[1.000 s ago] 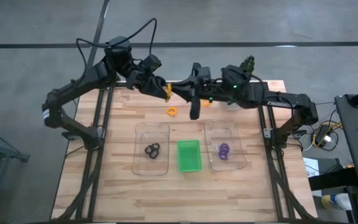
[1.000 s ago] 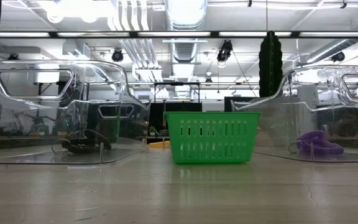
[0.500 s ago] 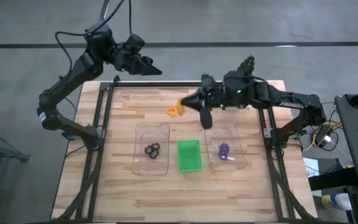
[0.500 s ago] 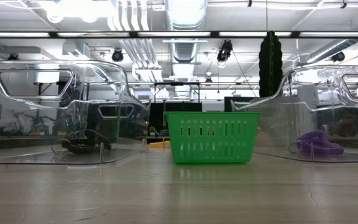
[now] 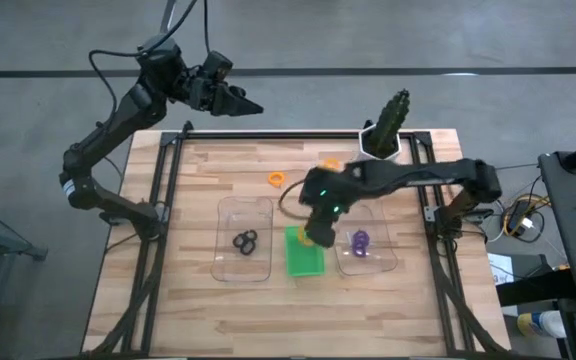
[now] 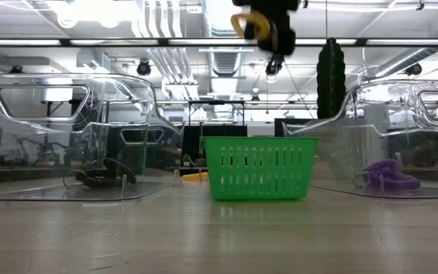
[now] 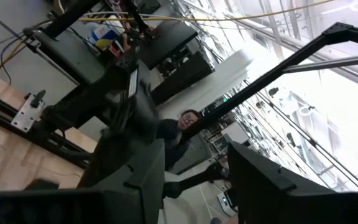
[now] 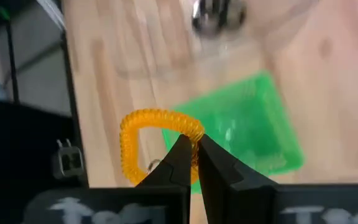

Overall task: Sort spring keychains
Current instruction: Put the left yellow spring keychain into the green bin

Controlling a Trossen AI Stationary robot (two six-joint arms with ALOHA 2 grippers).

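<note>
The orange coiled spring keychain (image 8: 157, 140) is pinched at its rim between my right gripper's (image 8: 191, 158) two dark fingers, which are closed tight on it; most of the loop hangs out to one side of the fingertips. In the high view I carry it above the far end of the small green slotted plastic tray (image 5: 305, 252), which sits between the two clear rectangular plastic trays. The left clear tray (image 5: 242, 238) holds black coiled keychains (image 5: 245, 241), the right clear tray (image 5: 364, 232) a purple coiled keychain (image 5: 358, 241). Two more orange keychains lie on the wooden table (image 5: 208, 300) behind the trays.

To do this step well, I judge I should centre the loop over the green tray's opening, come down until the coil is below the rim, then part my fingers cleanly. The coil is springy and gripped off-centre, so dropped from high up it could bounce out or catch the tray's wall.

My left gripper (image 5: 238, 102) waits raised beyond the table's far left corner, its fingers apart and holding nothing.
</note>
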